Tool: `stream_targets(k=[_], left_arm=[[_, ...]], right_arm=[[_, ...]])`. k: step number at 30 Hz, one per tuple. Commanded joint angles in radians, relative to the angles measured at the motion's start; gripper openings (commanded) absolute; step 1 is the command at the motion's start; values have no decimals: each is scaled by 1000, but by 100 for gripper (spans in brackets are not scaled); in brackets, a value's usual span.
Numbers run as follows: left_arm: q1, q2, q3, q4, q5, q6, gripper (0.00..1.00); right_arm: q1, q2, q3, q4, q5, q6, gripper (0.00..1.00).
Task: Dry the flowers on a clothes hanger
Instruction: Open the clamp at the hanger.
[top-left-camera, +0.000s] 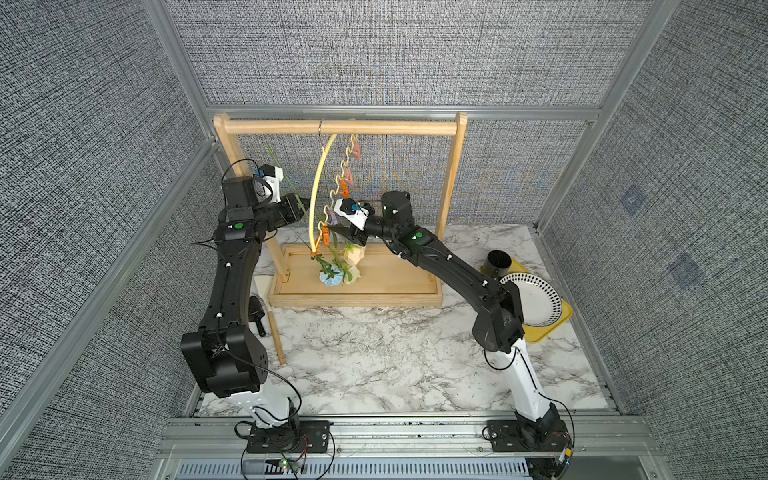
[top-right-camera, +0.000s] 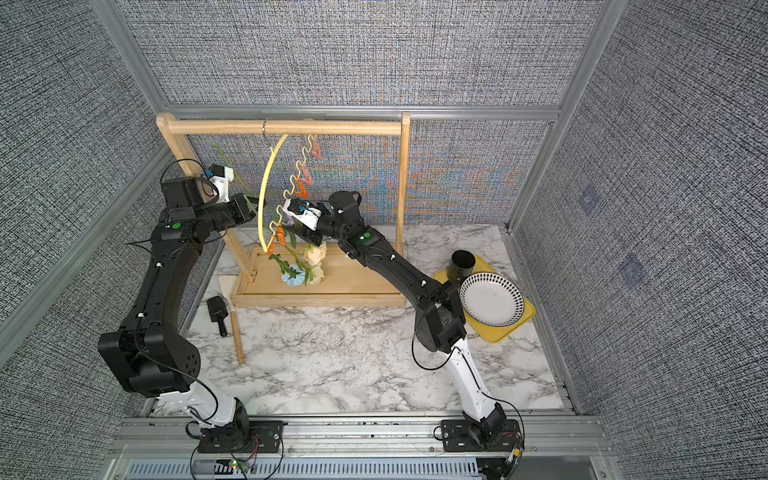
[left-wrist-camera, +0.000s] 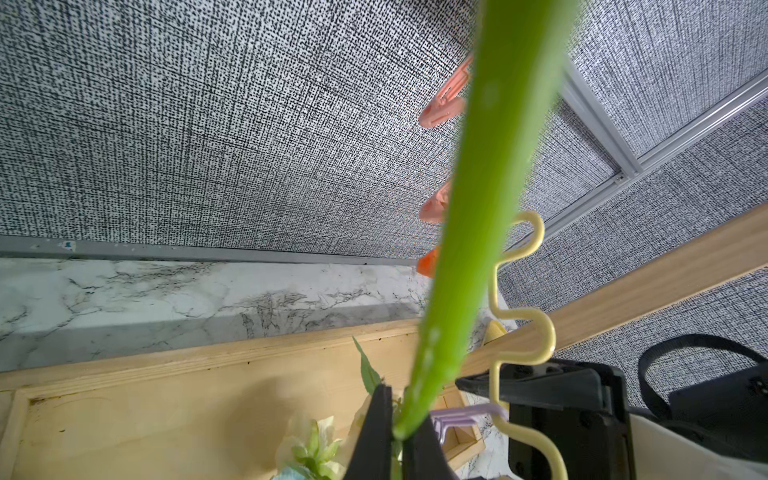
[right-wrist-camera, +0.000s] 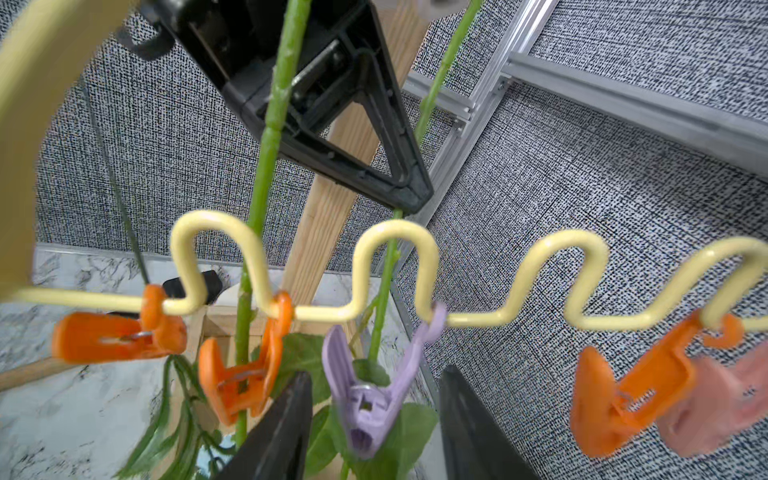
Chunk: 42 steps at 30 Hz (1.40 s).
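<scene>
Stands with the right gripper parted, one black jaw on either side of the lilac plastic clip — placed so, most likely, to squeeze its wings and open its mouth. Cannot tell whether the jaws touch it yet.

Clamps the left gripper tight on a long green flower stem, just across the clip from the right gripper. Apparently steadies the stem there for pinning.

Hangs the clip from the wavy rail of the slim pale-yellow wire clothes hanger, just beyond the right gripper's tips. Hooks that hanger on the pale wooden rack, so blooms point down to dry.

Finds three flowers below both grippers: one small light-blue bloom, one cream-white rose, one beige-tan rose. Counts three stems in the right wrist view, two seemingly pinched already in orange clips beside the lilac one. Counts six clips in a top view — three orange, two pink clips, one lilac.

Leaves, just to the right of the right arm, one dotted white plate, one black cup, one yellow tray.
</scene>
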Motion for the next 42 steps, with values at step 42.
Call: stream_targets(k=[42], left_arm=[[1,20,1,57,40,-28,2]], right_arm=[[56,20,-10,134,180,39,41]])
